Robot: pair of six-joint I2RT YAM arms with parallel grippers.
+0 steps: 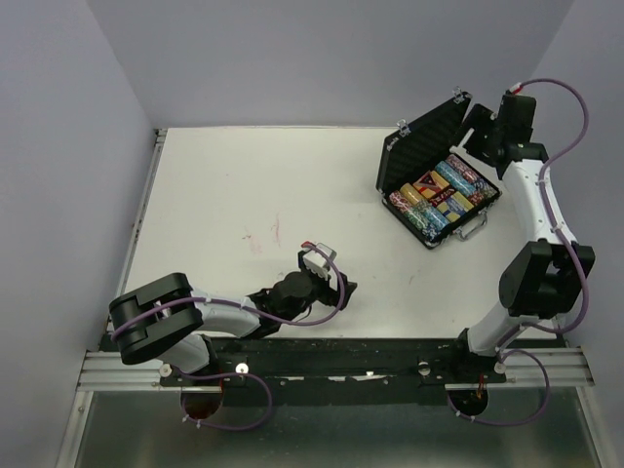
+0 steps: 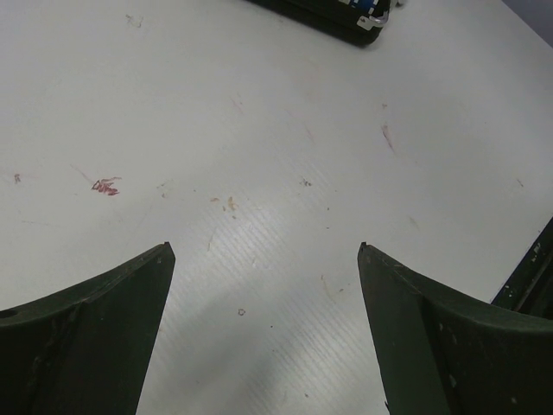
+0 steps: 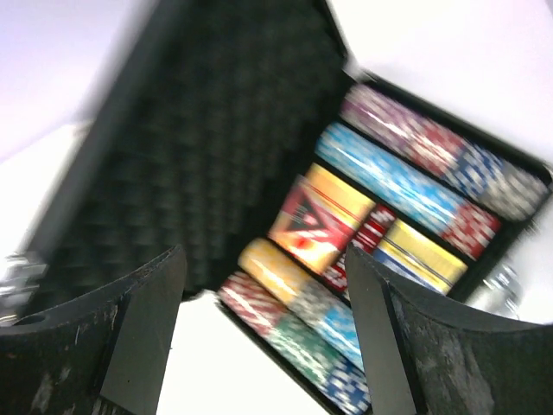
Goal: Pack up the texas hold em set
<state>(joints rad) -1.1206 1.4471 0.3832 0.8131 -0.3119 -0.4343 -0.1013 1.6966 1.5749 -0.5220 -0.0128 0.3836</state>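
- Open black ribbed case (image 1: 441, 190) at the far right of the white table (image 1: 244, 175), foam-lined lid (image 1: 421, 146) raised and leaning back from the tray, silver handle (image 1: 475, 226) on the near edge.
- Inside the tray: multicoloured poker chip rows (image 3: 389, 173) along both short sides, card decks (image 3: 320, 216) in the middle strip.
- Right wrist view only: four chip rows countable, two on either side of the middle strip; one yellow-and-red deck and one yellow-and-blue deck end to end, a short red chip stack (image 3: 373, 226) between them; picture blurred, finer print not legible.
- Right tool (image 1: 472, 132) just beside the lid's right edge, set wide, nothing between its fingers (image 3: 147, 294); contact with the lid not discernible.
- Left tool (image 1: 343, 287) low over bare table near the front edge, well apart from the case, set wide and holding nothing.
- Left wrist view only: one corner of the case at the top edge of the picture; a small red scribble (image 2: 105, 185) and faint scattered specks on the table surface.
- Top view only: both arms and the whole case together; one case, two tools.
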